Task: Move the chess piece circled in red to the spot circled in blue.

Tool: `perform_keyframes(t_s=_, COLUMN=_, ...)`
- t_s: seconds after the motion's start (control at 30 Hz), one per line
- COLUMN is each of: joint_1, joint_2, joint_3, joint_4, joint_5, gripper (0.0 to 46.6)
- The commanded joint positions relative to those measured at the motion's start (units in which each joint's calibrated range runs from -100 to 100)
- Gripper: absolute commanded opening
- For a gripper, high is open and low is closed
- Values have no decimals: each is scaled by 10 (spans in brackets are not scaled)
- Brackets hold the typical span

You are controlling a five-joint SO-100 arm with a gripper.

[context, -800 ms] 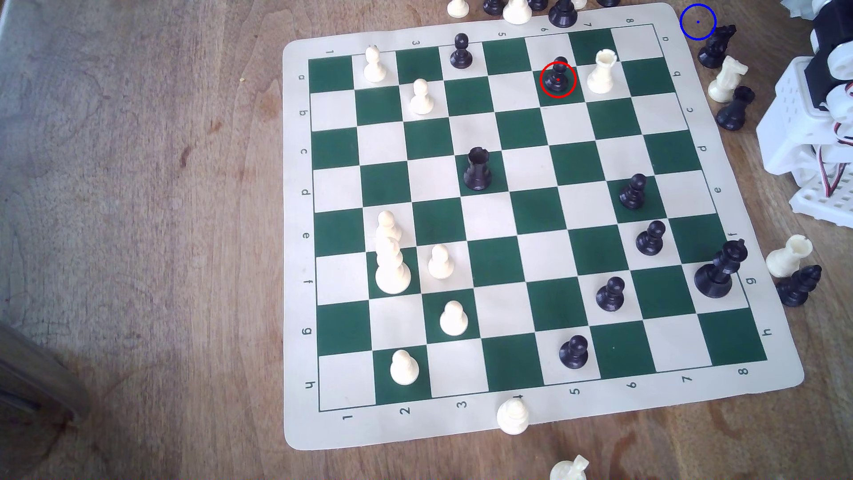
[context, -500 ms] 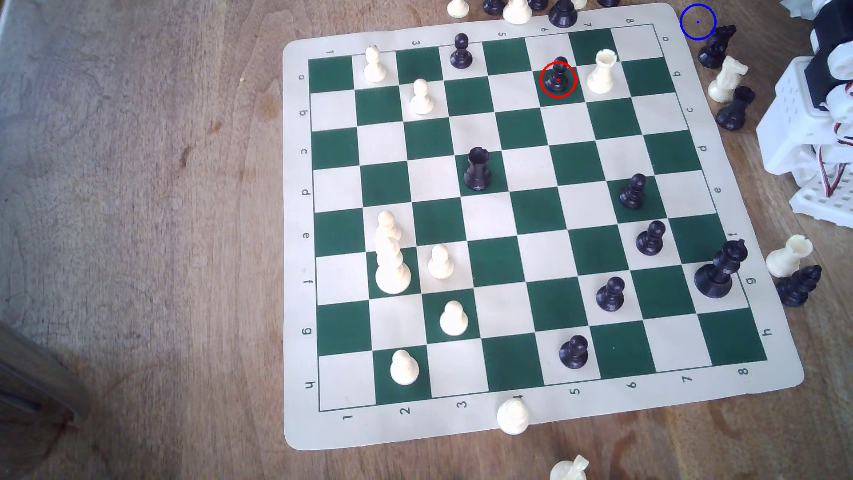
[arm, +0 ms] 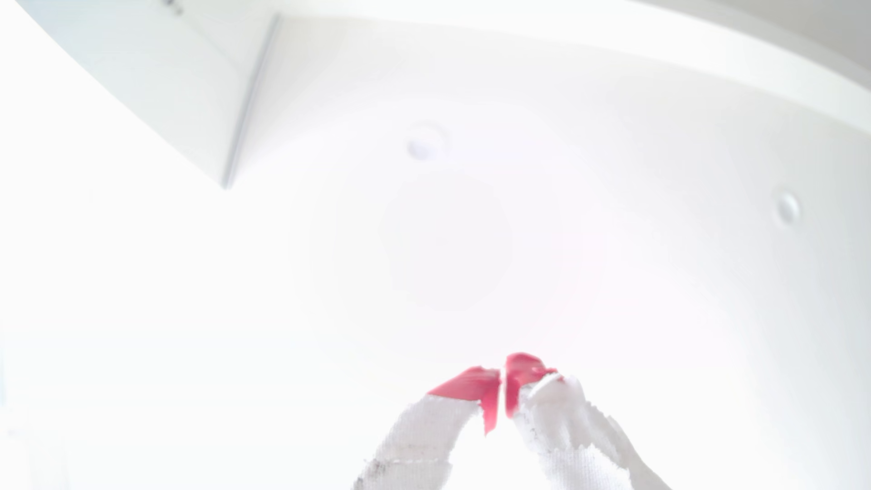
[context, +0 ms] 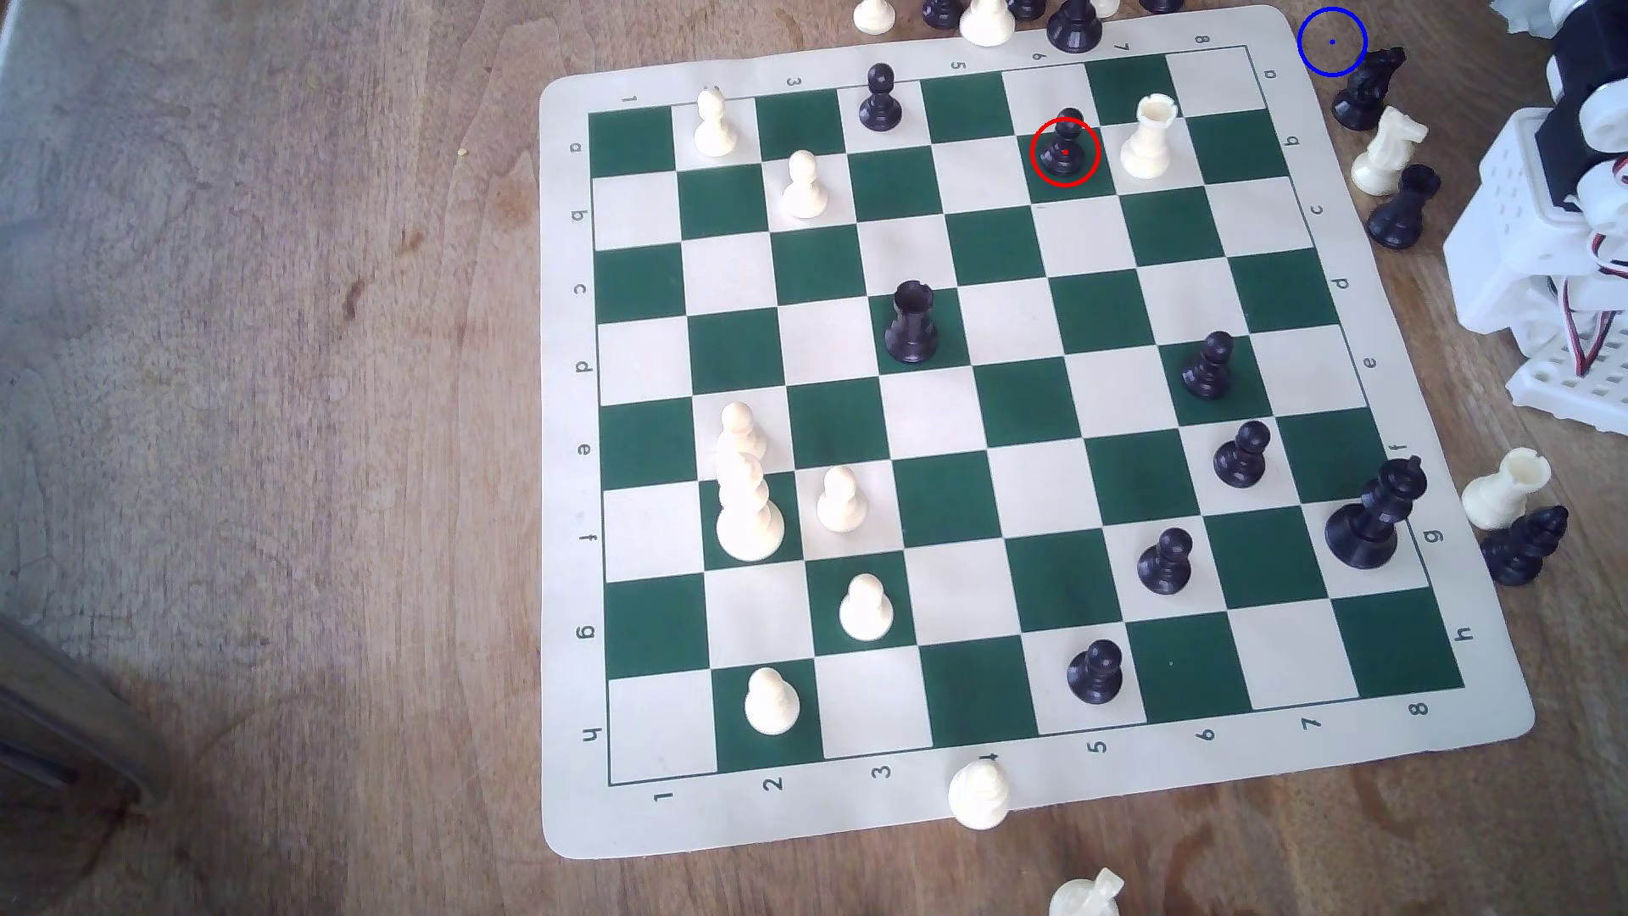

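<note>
Red-ringed black pawn (context: 1065, 145) upright beside white rook (context: 1149, 139); blue ring (context: 1332, 41) off-board.

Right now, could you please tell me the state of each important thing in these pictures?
Black pawn in the red ring: upright on a green square, untouched.
Blue ring: bare wood inside, off the board corner.
White rook: upright, beside the pawn, apart.
Gripper: tips together, holding nothing.
Robot base: at the exterior view's right edge.

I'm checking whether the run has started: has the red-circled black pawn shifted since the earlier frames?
No. The red-circled black pawn sits on the same green square, beside the white rook, as before.
</note>
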Motion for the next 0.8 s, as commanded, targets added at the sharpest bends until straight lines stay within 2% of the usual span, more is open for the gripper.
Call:
perform_keyframes(t_s=0.0, joint_1=3, joint_2=0, joint_3=9, joint_4=-12, joint_5=3, gripper=2)
perform_keyframes(t_s=0.17, joint_1=3, joint_2=0, joint_3=9, joint_4=-12, joint_5=0, gripper=2)
perform_keyframes(t_s=0.4, joint_1=-11, joint_2=0, joint_3=9, joint_4=293, joint_5=-2, gripper=2)
perform_keyframes(t_s=0.47, joint_1=-30, joint_2=0, joint_3=9, joint_4=451, joint_5=-1, gripper=1)
perform_keyframes(t_s=0.53, joint_1=-23, joint_2=0, joint_3=9, joint_4=556, joint_5=11, gripper=1)
perform_keyframes(t_s=0.57, joint_1=-6, joint_2=0, joint_3=9, joint_4=693, joint_5=30, gripper=1)
perform_keyframes(t_s=0.6, joint_1=7, joint_2=0, joint_3=9, joint_4=755, joint_5=58, gripper=1)
perform_keyframes(t_s=0.7, joint_1=15, joint_2=1, joint_3=8, joint_4=893, joint_5=66, gripper=23)
perform_keyframes(t_s=0.77, joint_1=12, joint_2=1, joint_3=8, joint_4=934, joint_5=71, gripper=2)
